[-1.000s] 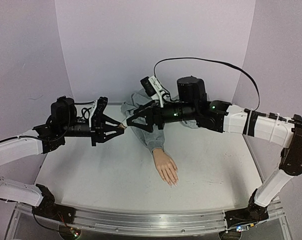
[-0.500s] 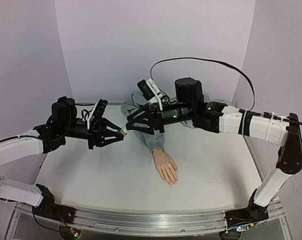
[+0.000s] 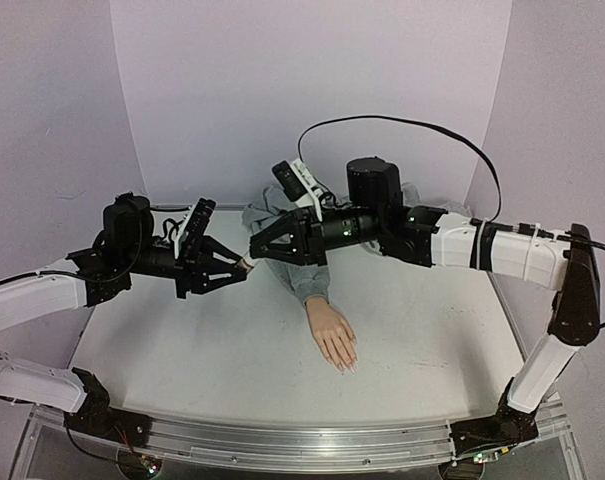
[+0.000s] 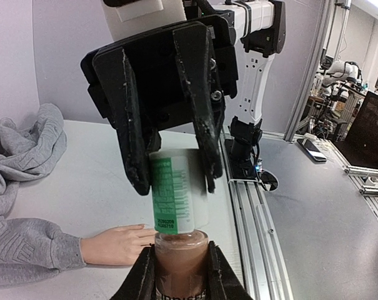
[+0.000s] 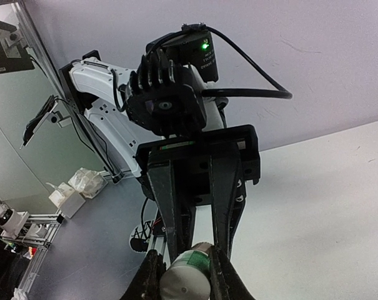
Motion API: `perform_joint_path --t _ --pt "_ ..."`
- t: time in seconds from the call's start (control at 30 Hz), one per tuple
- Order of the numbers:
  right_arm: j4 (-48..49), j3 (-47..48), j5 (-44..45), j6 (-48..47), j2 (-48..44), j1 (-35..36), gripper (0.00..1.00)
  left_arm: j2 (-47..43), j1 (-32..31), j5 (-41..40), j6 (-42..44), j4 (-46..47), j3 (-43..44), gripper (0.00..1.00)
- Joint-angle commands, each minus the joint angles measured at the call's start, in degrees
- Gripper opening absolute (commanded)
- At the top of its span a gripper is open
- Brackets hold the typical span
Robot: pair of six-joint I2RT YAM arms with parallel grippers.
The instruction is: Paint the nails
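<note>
**Top view.** The right arm is reaching further left over the sleeve (image 3: 304, 278) than one second ago. The right gripper (image 3: 254, 246) is still holding the white cap at the tip of the left gripper (image 3: 234, 268). The left arm is stretching level toward the right, as before. The hand (image 3: 333, 335) is lying palm down on the worktop (image 3: 182, 350). The nails (image 3: 348, 367) are pointing at the near edge, well apart from both grippers.

**Left wrist view.** The left gripper is clamping a brown bottle (image 4: 181, 262) between its fingers. The right gripper's fingers are pressing on both sides of the white, green-labelled cap (image 4: 173, 194).

**Right wrist view.** The cap's end is sitting pinched between the right fingers, with the left gripper facing it head-on.
</note>
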Motion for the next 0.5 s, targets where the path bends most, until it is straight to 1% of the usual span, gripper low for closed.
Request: perform_joint_path --t 0.0,0.07,0.2,0.27,0.37,0.47 --pt "3.87 2.29 -2.40 0.62 1.42 0.57 0.13 -1.61 0.10 -1.38 0.17 3.41 2.49 0.00" --pt "3.92 2.34 -2.04 0.77 1.95 1.04 0.11 -2.07 0.10 -2.82 0.17 3.41 2.30 0.00" --pt "4.01 2.51 1.12 0.96 2.98 2.86 0.05 -3.30 0.10 -7.62 0.29 3.41 1.64 0.00" --pt "4.05 2.68 3.95 2.06 3.93 3.59 0.00 -4.17 0.14 -12.51 -0.04 3.41 0.96 0.00" --pt "5.69 2.83 9.57 6.88 6.45 4.83 0.00 -6.09 0.21 -21.51 0.79 3.41 -0.49 0.00" --pt "6.43 4.81 19.89 13.06 9.78 7.58 0.00 -8.13 0.19 -30.22 1.93 3.49 -1.96 0.00"
